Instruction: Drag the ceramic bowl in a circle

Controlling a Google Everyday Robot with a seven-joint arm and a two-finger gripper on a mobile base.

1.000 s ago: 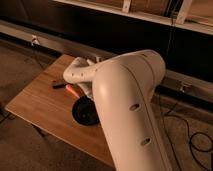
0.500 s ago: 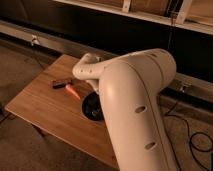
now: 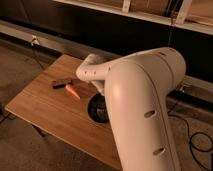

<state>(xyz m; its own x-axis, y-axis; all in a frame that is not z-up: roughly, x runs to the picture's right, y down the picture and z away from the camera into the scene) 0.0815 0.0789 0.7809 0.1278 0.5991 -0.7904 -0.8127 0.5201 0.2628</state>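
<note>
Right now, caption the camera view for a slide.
Arm reaches over the ceramic bowl on a wooden table, claw hidden behind the arm.

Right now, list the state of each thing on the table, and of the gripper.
ceramic bowl: upright on the table, right part hidden by the arm.
carrot piece: lying flat, left of the bowl, apart from it.
dark block: lying flat, just beyond the carrot piece.
gripper: hidden behind the arm, down by the bowl.

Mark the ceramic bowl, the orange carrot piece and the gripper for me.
ceramic bowl point(image 3: 97, 110): camera view, exposed left inner wall.
orange carrot piece point(image 3: 72, 92): camera view, its middle.
gripper: camera view, no point; hidden behind the white arm point(image 3: 145, 110), by the bowl.
</note>
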